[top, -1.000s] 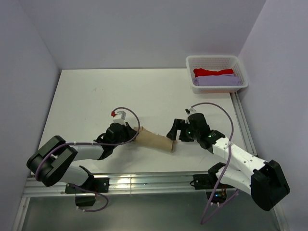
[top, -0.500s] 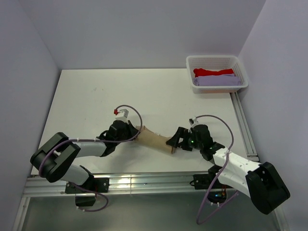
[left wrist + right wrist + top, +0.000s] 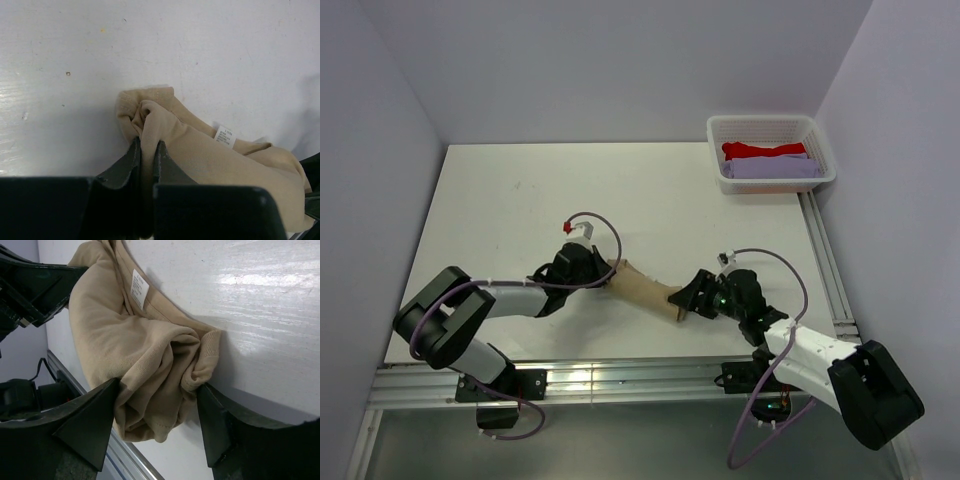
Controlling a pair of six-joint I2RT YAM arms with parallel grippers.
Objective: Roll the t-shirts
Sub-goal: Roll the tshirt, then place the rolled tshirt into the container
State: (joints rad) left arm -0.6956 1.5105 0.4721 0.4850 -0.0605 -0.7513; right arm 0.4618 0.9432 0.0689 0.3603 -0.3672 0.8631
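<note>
The tan t-shirt point(image 3: 645, 290) lies rolled into a short tube near the table's front edge, between my two grippers. My left gripper point(image 3: 603, 277) is shut on the tube's left end, and the left wrist view shows a fold of tan cloth point(image 3: 210, 160) pinched between its jaws point(image 3: 146, 142). My right gripper point(image 3: 678, 298) is at the right end. In the right wrist view its fingers point(image 3: 157, 385) press on both sides of the bunched end of the tee point(image 3: 110, 325). The white neck label point(image 3: 139, 288) faces up. A red t-shirt point(image 3: 760, 150) and a lavender one point(image 3: 775, 168) lie in the basket.
A white lattice basket point(image 3: 770, 120) stands at the back right corner of the white table point(image 3: 570, 190). A metal rail point(image 3: 620, 378) runs along the table's front edge, just below the roll. Pale walls close in the table on the left, back and right.
My right gripper came down onto the roll's right end and narrowed its jaws around it. The left gripper kept its grip and shifted slightly right and back, tilting the roll.
</note>
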